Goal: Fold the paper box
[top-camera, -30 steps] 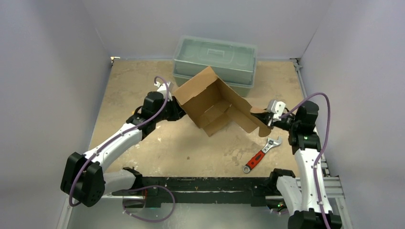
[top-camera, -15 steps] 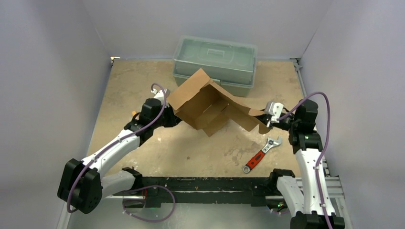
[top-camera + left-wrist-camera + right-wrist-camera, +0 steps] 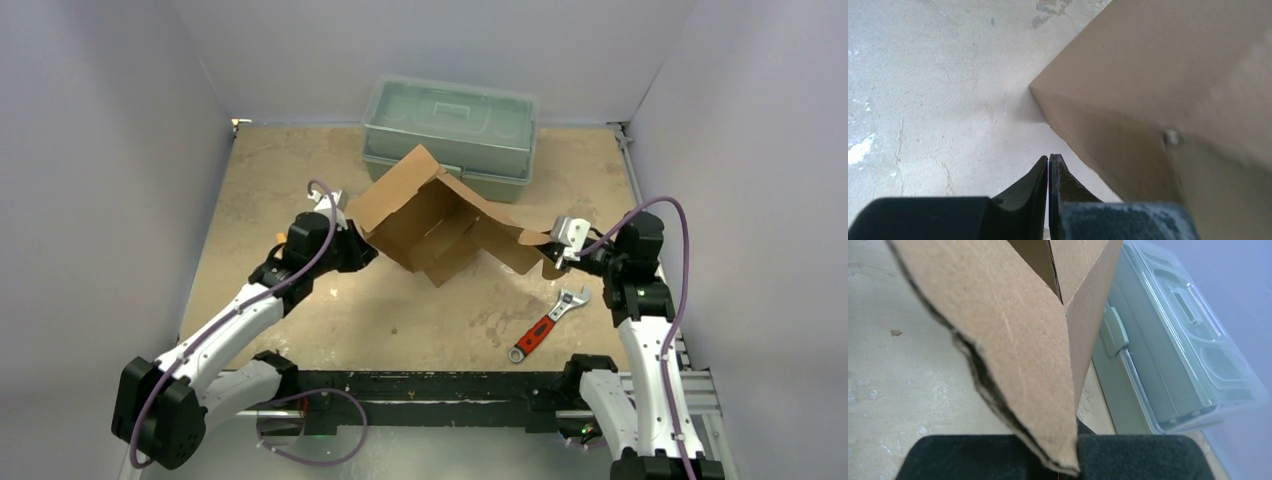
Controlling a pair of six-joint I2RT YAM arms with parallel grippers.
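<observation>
The box (image 3: 430,215) is sitting tilted just in front of the toolbox (image 3: 455,120). It is plain brown card, half folded, with its open side facing up and its flaps sticking out. The right gripper (image 3: 1075,464) is pinching a flap with a rough edge. The left gripper (image 3: 1049,164) is squeezing tight on nothing, just beside the box's corner.

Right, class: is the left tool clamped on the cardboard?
No, the left tool is shut on nothing, with the paper box beside it.
</observation>
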